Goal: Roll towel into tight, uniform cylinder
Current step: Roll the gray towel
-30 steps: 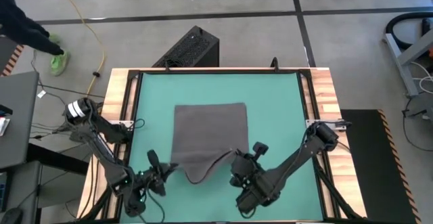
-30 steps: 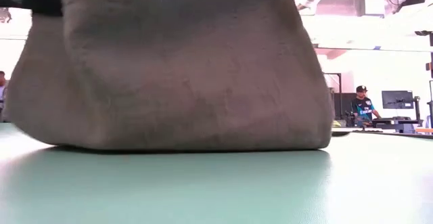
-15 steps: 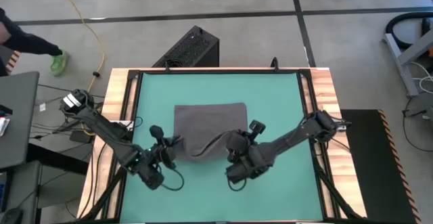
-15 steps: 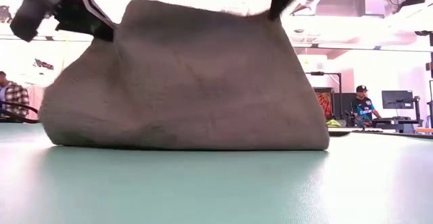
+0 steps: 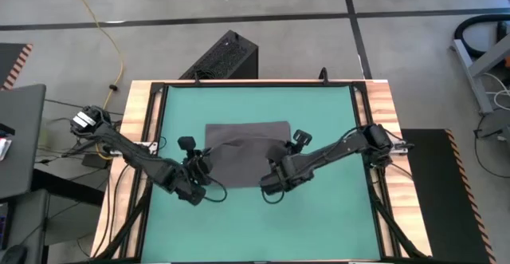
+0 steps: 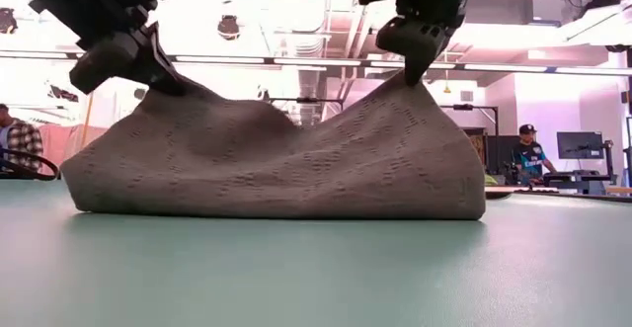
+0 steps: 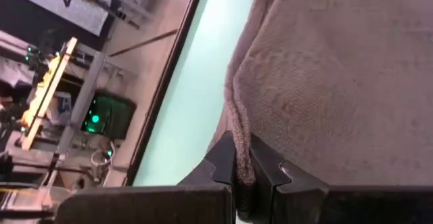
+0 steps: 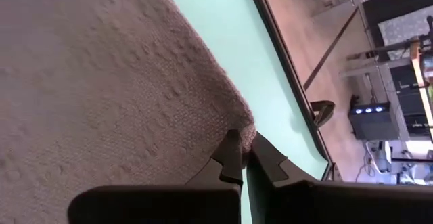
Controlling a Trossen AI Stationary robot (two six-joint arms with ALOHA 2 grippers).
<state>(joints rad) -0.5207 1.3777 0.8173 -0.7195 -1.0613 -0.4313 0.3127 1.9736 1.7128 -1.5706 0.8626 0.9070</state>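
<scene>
Left end effector [image 5: 201, 171] — right end effector [image 5: 275, 176] clamp towel [image 5: 247, 148] corners (lifted) | fold runs left-right

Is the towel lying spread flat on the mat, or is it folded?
Folded over: the towel has its near edge lifted by the left gripper and right gripper, both shut on its corners.

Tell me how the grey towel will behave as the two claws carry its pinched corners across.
Likely floppy: the towel sags between the left claw and right claw. Probably light, since thin pinches at its corners hold it up. Its woven texture suggests it grips rather than slips, and only the far part rests on the green mat.
</scene>
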